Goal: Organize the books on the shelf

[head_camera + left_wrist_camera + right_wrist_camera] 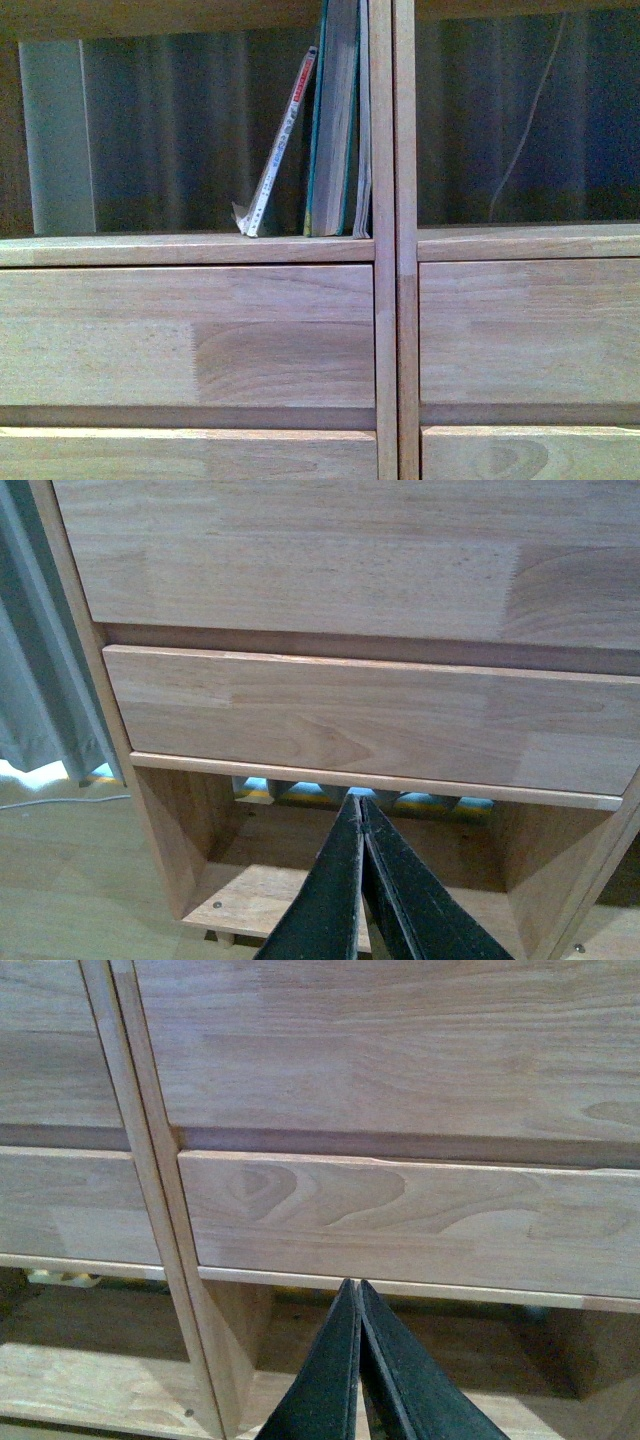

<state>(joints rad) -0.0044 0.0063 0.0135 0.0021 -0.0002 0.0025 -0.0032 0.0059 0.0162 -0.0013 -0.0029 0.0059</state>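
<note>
Nearest, wrist views: left gripper [360, 805] and right gripper [357, 1288] both have jaws pressed together, holding nothing. Each is aimed at the lower drawer fronts [370, 720] of the shelf [385, 250], low down, near the bottom open compartment. Judgement: arms parked low and clear of the books; no grasp begun.

Farther, front view: neither arm visible. Books sit in the left column's open compartment above the drawers, packed at its right end against the centre upright. The teal-covered books [335, 120] stand upright, long axis vertical, page edges toward the camera. The white book [280, 150] leans, foot out to the left on the board, top resting against the teal ones; long axis tilted up-right.

Judgement: the white book slumps because nothing supports its left side.
</note>
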